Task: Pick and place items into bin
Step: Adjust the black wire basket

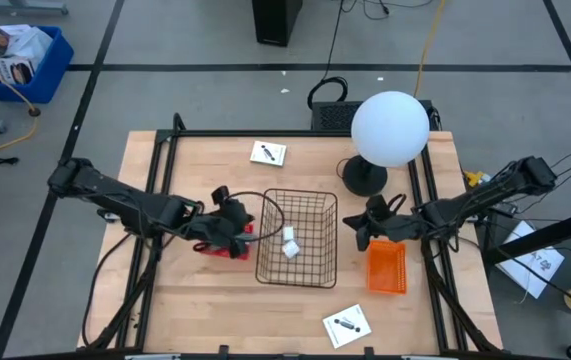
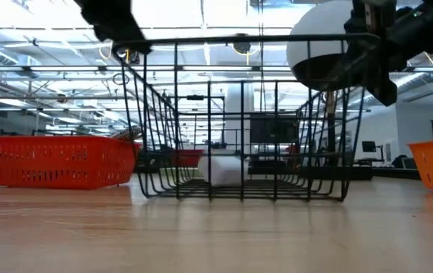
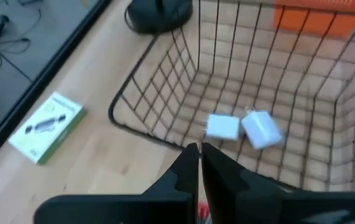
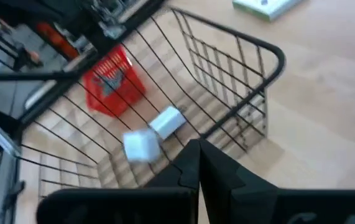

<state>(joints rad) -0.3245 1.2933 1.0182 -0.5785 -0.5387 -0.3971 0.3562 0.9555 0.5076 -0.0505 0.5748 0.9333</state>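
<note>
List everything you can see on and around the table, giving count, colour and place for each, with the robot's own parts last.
wire basket: one, black, table centre
blocks: two, white, inside the wire basket
red bin: one, left of the basket, under the left gripper
orange bin: one, right of the basket
cards: two, white with black marks, one at the table's far side, one at the near edge
lamp: one, white globe on black base, far right
blue bin: one, on the floor, far left
left gripper: jaws shut, at the basket's left rim
right gripper: jaws shut, at the basket's right rim
</note>
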